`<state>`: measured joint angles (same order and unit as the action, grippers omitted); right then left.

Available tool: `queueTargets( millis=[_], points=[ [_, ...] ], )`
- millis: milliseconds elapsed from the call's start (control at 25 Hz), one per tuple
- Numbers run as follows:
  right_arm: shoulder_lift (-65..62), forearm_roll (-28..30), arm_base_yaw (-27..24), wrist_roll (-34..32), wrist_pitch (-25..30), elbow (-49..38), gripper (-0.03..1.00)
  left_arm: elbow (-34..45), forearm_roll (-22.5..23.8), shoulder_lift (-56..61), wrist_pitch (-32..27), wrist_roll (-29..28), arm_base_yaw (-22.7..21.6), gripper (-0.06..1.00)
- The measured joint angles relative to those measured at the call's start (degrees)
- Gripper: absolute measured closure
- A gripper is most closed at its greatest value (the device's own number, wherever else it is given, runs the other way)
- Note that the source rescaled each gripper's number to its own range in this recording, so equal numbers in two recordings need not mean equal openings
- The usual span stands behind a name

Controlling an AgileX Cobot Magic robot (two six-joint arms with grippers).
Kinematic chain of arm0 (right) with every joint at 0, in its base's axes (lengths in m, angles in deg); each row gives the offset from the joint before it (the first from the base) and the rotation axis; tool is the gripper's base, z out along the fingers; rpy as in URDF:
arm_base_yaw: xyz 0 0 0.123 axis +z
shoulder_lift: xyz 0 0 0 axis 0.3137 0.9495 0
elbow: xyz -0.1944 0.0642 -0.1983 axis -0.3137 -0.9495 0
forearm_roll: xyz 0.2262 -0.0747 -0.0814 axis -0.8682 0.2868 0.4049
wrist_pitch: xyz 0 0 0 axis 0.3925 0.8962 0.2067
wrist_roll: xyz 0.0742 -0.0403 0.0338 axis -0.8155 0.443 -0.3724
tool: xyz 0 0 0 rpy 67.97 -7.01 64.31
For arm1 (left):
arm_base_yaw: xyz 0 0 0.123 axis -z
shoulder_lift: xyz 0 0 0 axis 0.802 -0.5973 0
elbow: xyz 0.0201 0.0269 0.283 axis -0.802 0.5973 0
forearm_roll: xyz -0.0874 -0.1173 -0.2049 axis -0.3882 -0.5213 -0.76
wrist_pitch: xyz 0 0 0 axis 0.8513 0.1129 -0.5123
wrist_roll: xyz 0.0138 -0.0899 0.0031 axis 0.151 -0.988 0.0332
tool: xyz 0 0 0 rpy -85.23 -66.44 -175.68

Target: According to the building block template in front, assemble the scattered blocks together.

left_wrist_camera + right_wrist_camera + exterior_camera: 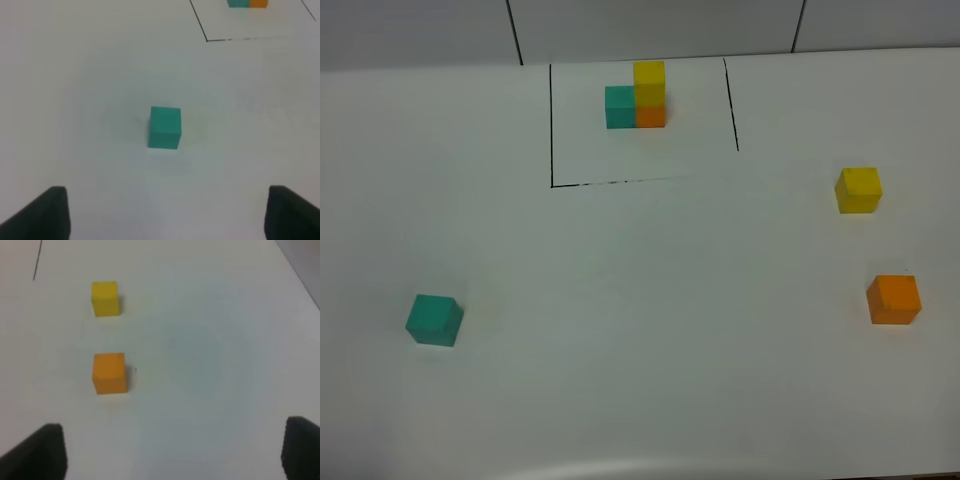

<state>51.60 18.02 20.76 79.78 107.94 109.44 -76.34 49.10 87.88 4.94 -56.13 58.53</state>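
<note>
A: What is the biggest thing here?

B: The white bench (640,400). Everything lies on it. At its far side there is a black outline (552,130), a rectangle drawn on the surface.

A: And the claws, how do they stand?

B: The left claw (164,215) is spread wide, with its two dark fingers (37,215) far from each other. It holds nothing and touches nothing. The right claw (168,450) is spread just as wide and is also empty.

A: Where is the template?

B: The template (638,100) stands inside the outline, toward its far edge. It has a teal cube (619,107) and an orange cube (651,116) side by side and touching. A yellow cube (649,78) sits on top of the orange one.

A: And the loose pieces?

B: There are three, all outside the outline and well apart from the template. The teal block (434,320) is alone on the left part of the bench. It lies ahead of the left claw and touches neither finger. The yellow block (858,189) and the orange block (894,299) are on the right part, near each other but not touching. From the right claw the orange block is the nearer one and the yellow block is beyond it. Neither is between the fingers.
</note>
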Motion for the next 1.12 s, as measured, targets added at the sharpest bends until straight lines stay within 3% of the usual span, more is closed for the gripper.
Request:
queueTargets(
  millis=[240,720,960,1120],
  points=[
    [0.0,0.0,0.0,0.0,0.0,0.0,0.02,-3.68,0.0,-12.85,3.87,0.0,0.0,-0.05],
    [0.0,0.0,0.0,0.0,0.0,0.0,0.02,-14.58,0.0,-43.18,17.66,1.81,0.0,-0.06],
    [0.0,0.0,0.0,0.0,0.0,0.0,0.02,-15.23,0.0,-54.5,23.58,3.39,0.0,-0.06],
    [0.0,0.0,0.0,0.0,0.0,0.0,0.02,-15.4,0.0,-61.4,24.37,4.34,0.0,-0.06]
  ],
)
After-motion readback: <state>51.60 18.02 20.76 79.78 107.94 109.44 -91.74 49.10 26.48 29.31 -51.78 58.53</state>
